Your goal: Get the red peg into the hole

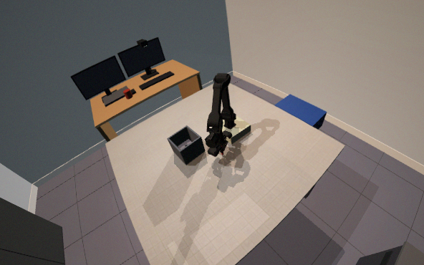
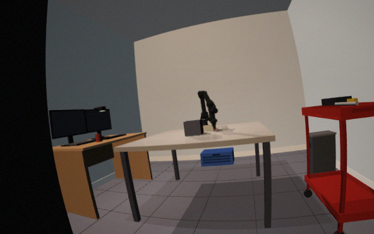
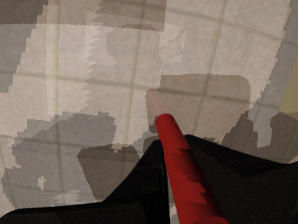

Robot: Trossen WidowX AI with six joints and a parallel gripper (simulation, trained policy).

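Note:
The red peg [image 1: 222,154] [image 2: 214,129] [image 3: 182,167] is between the two black fingers of my gripper [image 3: 172,144], which is shut on it. In the wrist view the peg runs from the bottom edge up to its far end, just beyond the fingertips. Only a small red bit shows in the top and exterior views, low over the table. Whether its lower end touches the table, I cannot tell. The open dark box [image 1: 193,153] [image 2: 193,128] stands beside the gripper, to its left in the top view. The light plate [image 1: 189,142] shows inside it, with a small dark mark.
A pale yellow-topped block [image 1: 244,129] [image 2: 208,128] [image 3: 291,95] stands on the table [image 1: 161,186] by the arm's base. The arm reaches over from the back. Shadows of the arm and box fall across the table top. A desk with monitors stands behind at the left.

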